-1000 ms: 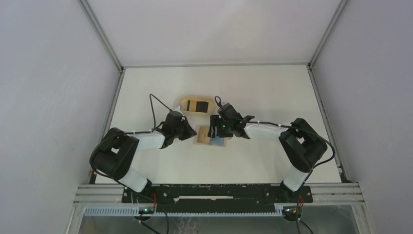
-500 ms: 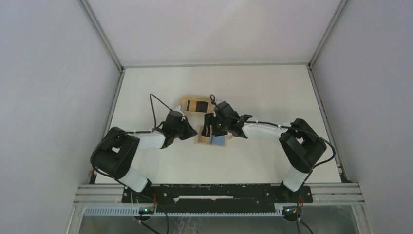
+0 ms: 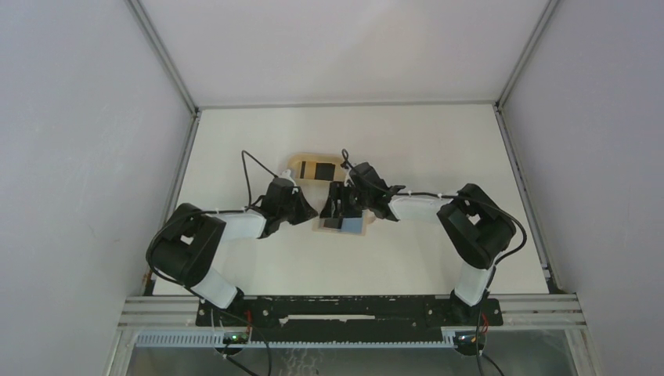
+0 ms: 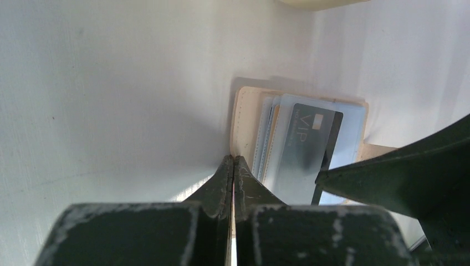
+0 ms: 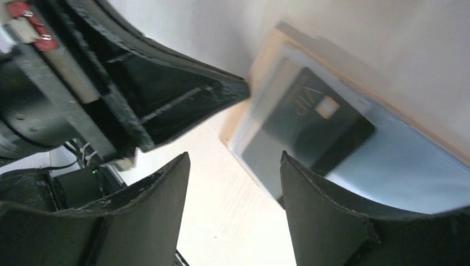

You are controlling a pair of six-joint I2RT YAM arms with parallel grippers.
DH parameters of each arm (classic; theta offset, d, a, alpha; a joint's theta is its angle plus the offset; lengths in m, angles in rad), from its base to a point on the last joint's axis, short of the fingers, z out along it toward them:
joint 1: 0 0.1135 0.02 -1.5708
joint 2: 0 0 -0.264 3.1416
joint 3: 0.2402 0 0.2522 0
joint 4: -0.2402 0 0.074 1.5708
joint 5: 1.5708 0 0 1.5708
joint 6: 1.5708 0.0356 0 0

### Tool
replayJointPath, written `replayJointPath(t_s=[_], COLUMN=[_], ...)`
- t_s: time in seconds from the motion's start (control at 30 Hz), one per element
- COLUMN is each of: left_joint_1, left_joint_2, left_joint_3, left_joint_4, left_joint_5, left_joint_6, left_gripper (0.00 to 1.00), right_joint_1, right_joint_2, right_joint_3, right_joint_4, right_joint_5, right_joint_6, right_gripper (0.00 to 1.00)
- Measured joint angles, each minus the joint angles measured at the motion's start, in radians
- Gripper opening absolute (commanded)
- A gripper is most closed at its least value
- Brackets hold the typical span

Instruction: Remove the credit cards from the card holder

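The card holder [image 3: 354,227] lies open on the table, tan at its left edge and blue inside. In the left wrist view it [image 4: 244,119] holds several cards fanned out, with a dark VIP card [image 4: 307,149] uppermost. My left gripper [image 3: 312,215] [image 4: 233,159] is shut, its tips pressed against the holder's tan left edge. My right gripper [image 3: 333,211] [image 5: 234,158] hovers open over the holder. One of its fingers [image 5: 310,205] hangs over the near end of the dark card [image 5: 310,124], with nothing between the fingers.
An oval light-wood tray [image 3: 295,166] sits just behind the holder, with a dark card [image 3: 321,170] lying in it. The two grippers are very close together. The side walls stand far off to the left and right.
My right gripper has moved left, from over the holder's middle to over its left part, staying open. The left gripper has held still, shut.
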Motion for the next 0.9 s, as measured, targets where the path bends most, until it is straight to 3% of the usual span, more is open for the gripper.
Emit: replayJointPath(t_s=[0.27,0.9], left_joint_1=[0.0,0.0], left_joint_2=[0.001,0.008], left_joint_3=[0.0,0.0], left_joint_4=[0.0,0.012], left_joint_5=[0.0,0.004], left_joint_6=[0.0,-0.001], left_gripper=[0.0,0.0], right_joint_1=[-0.085,-0.097], right_joint_2=[-0.05,0.006], right_joint_3=[-0.171,-0.185], right_joint_4=[0.124,0.283], right_joint_5=[0.019,-0.108], right_joint_6=[0.063,0.185], right_gripper=[0.7,0.69])
